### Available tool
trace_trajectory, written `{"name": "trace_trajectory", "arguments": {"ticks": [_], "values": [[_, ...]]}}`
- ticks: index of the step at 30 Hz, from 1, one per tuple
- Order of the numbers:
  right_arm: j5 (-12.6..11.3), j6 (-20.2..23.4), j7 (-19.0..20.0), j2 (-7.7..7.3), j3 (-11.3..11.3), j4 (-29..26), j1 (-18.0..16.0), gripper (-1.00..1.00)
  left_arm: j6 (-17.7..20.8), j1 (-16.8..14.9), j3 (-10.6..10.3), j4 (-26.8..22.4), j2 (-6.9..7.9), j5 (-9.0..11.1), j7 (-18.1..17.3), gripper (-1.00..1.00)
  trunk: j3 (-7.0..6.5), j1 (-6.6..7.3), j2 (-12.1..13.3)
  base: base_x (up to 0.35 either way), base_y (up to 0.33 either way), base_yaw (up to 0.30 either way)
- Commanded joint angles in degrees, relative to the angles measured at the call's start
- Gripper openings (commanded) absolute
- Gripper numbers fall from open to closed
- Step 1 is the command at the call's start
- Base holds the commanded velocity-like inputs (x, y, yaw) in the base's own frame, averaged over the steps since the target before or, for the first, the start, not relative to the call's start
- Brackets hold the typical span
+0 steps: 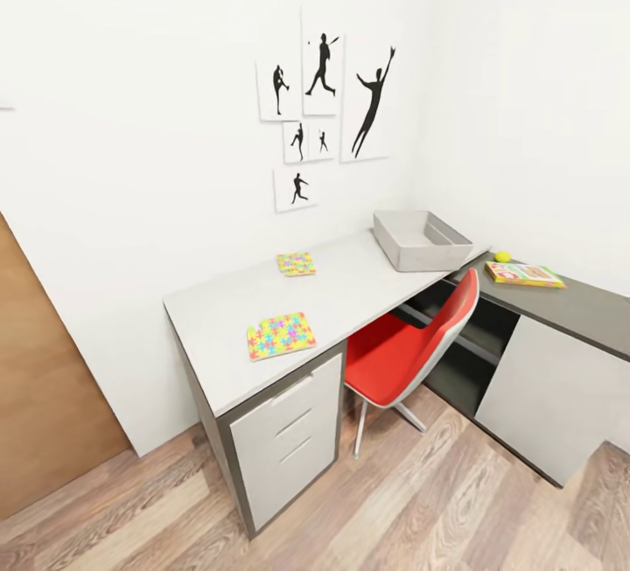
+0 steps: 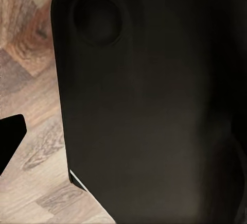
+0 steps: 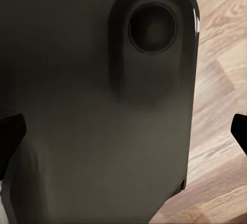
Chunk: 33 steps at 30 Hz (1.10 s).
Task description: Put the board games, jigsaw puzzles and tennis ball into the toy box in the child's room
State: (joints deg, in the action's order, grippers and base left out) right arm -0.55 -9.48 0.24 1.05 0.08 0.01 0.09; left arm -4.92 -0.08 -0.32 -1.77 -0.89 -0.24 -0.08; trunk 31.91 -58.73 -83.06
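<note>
While the robot stands off from the table [image 1: 367,287], nothing is in reach yet, so the relation that counts is which way the toys lie from the toy box [image 1: 422,240]. Landmark: toy box, grey, at the table's far end by the corner of the white walls, open side up.

Table runs long from its drawer end nearest the camera away toward the box. A dark cabinet [image 1: 560,326] with a white door joins just beyond the box, on the right. A red chair [image 1: 411,348] is tucked under the table, on the near side of the box; it blocks a straight approach there. Open plank floor [image 1: 411,501] lies in front of the drawers and chair, room to roll in.

Board game [image 1: 524,275] lies flat on the cabinet top, right of the box, long axis running away from it. Near puzzle [image 1: 281,335] sits well apart from the box, by the table's front edge above the drawers. Far puzzle [image 1: 297,263] lies between the near puzzle and the box, close to the wall. Ball [image 1: 502,256] sits between box and board game, just beside the game's end.

Right arm looks nearer the game and ball, left arm nearer the puzzles, judging by layout.

Both wrist views show dark robot body over floor; jaw state cannot be told for either gripper.
</note>
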Motion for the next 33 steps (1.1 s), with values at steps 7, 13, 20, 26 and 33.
{"name": "trace_trajectory", "arguments": {"ticks": [7,13,20,26,33], "values": [[-0.1,-0.2,0.0,0.03,0.0,0.0,0.0,1.00,-0.2,0.0,0.0,0.0,0.01,0.0,0.0,1.00,0.51,0.00,0.0,0.000,0.000,-0.204],[-0.1,-0.2,0.0,0.07,0.0,0.0,0.0,1.00,-0.2,0.0,0.0,0.0,0.01,0.0,0.0,1.00,0.90,0.00,0.0,0.000,0.000,-0.204],[0.0,-0.2,0.0,0.09,0.0,0.0,0.0,1.00,-0.2,0.0,0.0,0.0,0.01,0.0,0.0,1.00,1.37,0.00,0.0,0.000,0.000,-0.204],[0.0,-0.2,0.0,0.09,0.0,0.0,0.0,1.00,-0.2,0.0,0.0,0.0,0.01,0.0,0.0,1.00,1.77,0.00,0.0,0.000,0.000,-0.204],[0.0,-0.2,0.0,0.09,0.0,0.0,0.0,1.00,-0.2,0.0,0.0,0.0,0.01,0.0,0.0,1.00,2.25,0.00,0.0,0.000,0.000,-0.204]]}}
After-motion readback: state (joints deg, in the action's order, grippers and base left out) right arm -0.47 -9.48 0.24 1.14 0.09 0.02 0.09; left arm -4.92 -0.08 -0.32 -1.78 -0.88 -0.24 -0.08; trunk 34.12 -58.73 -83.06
